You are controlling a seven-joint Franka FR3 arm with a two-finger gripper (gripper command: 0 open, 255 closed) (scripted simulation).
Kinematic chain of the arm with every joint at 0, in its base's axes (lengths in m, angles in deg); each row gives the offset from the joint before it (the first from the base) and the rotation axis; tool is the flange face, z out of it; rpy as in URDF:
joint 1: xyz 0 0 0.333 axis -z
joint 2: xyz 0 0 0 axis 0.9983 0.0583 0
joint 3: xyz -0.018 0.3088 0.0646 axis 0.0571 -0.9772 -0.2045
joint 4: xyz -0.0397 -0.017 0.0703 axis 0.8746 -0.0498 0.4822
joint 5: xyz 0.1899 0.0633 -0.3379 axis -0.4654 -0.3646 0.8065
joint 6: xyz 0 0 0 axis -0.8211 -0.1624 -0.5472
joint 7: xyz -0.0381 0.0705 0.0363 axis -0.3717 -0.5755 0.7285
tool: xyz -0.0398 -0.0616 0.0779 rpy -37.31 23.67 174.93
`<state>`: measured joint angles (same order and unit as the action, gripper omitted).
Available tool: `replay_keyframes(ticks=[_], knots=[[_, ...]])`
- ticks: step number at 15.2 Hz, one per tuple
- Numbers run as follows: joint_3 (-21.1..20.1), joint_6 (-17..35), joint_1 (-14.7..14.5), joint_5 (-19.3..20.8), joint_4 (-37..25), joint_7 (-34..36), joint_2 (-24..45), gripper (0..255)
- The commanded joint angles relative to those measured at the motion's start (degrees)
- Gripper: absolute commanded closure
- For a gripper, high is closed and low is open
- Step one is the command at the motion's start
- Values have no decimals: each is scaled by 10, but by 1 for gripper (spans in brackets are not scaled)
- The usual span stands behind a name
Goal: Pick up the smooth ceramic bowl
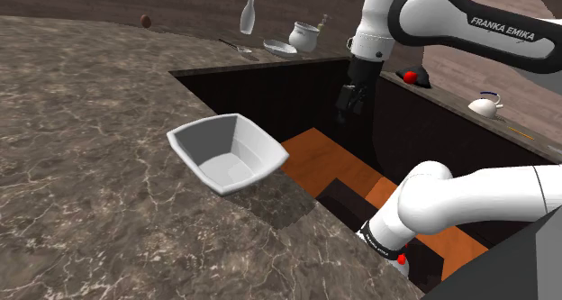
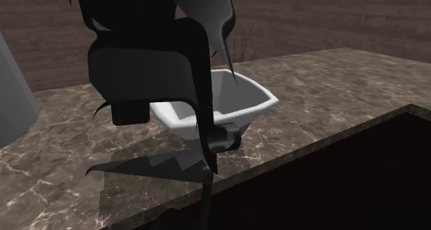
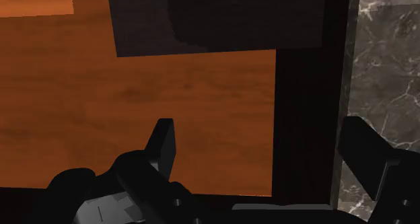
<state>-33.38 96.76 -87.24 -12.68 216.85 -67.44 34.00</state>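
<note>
A white bowl (image 1: 230,151) with angular flat sides sits upright on the brown marble counter (image 1: 90,163), right at the edge of a sunken dark-walled recess (image 1: 270,91). In the second exterior view the bowl (image 2: 245,101) is partly covered by a big dark shape of the hand (image 2: 155,63) close to the camera. My black gripper (image 1: 349,104) hangs over the recess, to the shoulder view's right of the bowl and well apart from it. In the wrist view the gripper (image 3: 266,155) is open, its fingers (image 3: 161,143) wide apart with nothing between them, above the orange wooden floor (image 3: 134,88).
At the counter's far end stand a white bottle (image 1: 249,15), a plate (image 1: 280,47), a white pot (image 1: 304,37) and a small brown object (image 1: 146,21). A red object (image 1: 411,76) and a white teapot (image 1: 486,105) sit beyond the recess. The arm's base (image 1: 432,208) rises inside the recess.
</note>
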Motion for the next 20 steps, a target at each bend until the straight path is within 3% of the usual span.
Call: replay_keyframes(ticks=[1,9,17,20], knots=[[0,0,0,0,0,0,0,0],[-16,141,-31,-104,11,26,83,0],[-33,274,-66,-204,-20,26,189,0],[-35,294,-68,-210,-9,22,196,0]])
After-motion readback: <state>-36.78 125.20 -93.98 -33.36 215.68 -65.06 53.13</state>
